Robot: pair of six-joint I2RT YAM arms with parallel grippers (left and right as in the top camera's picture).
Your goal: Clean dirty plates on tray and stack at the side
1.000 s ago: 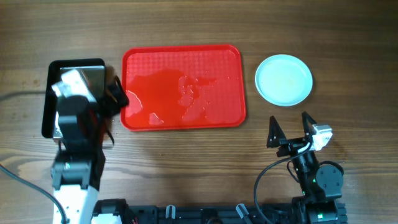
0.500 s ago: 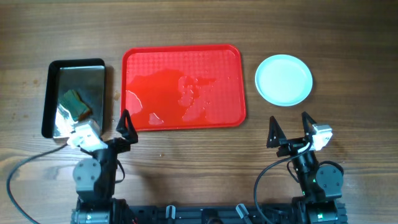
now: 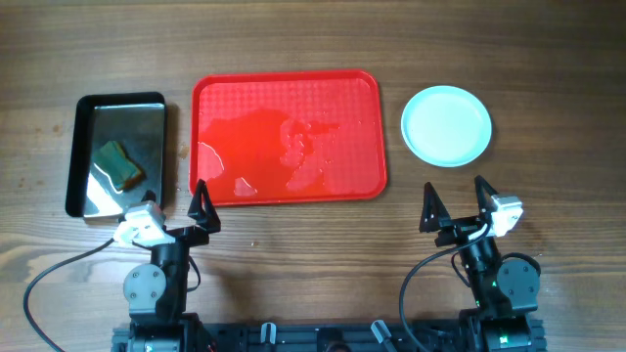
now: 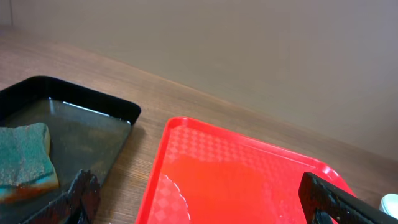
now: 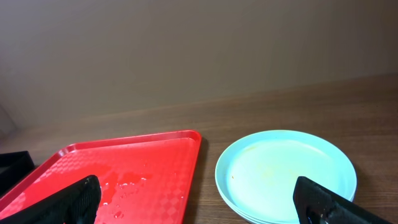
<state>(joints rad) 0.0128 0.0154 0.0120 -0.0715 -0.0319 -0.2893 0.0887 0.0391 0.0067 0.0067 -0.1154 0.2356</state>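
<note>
the plates [image 3: 447,125] sit in a stack on the bench [image 3: 293,39], just right of the red tray [image 3: 342,98] and apart from it. in the right wrist view layered rims show at the stack's near edge [image 5: 286,174]. the tray has a wet sheen across its middle. left of it lies a black tray [image 3: 119,101] holding a green sponge [image 3: 117,164].

the left tool [image 3: 174,207] hovers low by the tray's near left corner, fingers spread wide, gripping nothing. the right tool [image 3: 455,196] hovers just before the plates, also spread wide and holding nothing.
</note>
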